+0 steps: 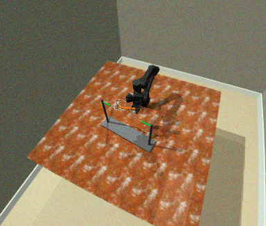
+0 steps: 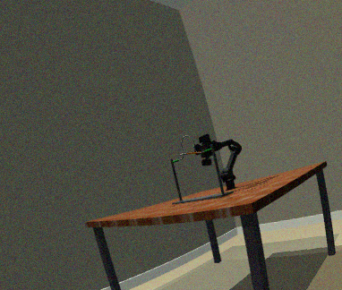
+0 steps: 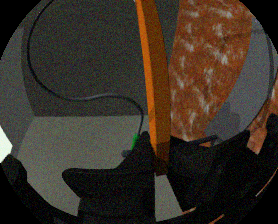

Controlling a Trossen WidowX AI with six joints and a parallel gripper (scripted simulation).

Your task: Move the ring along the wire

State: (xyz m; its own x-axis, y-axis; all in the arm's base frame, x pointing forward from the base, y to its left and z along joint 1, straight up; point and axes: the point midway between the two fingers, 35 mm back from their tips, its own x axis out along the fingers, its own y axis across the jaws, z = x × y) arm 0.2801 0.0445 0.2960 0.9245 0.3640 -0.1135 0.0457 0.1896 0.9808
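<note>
The ring (image 1: 114,107) is around the wire just right of the green part (image 1: 106,104) by the left post (image 1: 104,112), in the top view. Whether it touches the thin grey wire (image 3: 80,98) is too small to tell. The orange handle (image 1: 127,108) (image 2: 192,153) (image 3: 158,90) points from the ring toward the arm, nearly level. My gripper (image 1: 136,109) (image 3: 150,135) is shut on the handle's far end. The other green part (image 1: 145,123) is by the right post (image 1: 150,135). The ring is out of the wrist view.
The wire rises in a hump between the posts, close to my gripper in the top view. Both posts stand on a grey base plate (image 1: 123,132) on the orange-brown table (image 1: 87,153) (image 2: 157,217). The arm (image 1: 152,74) (image 2: 231,163) reaches in from behind.
</note>
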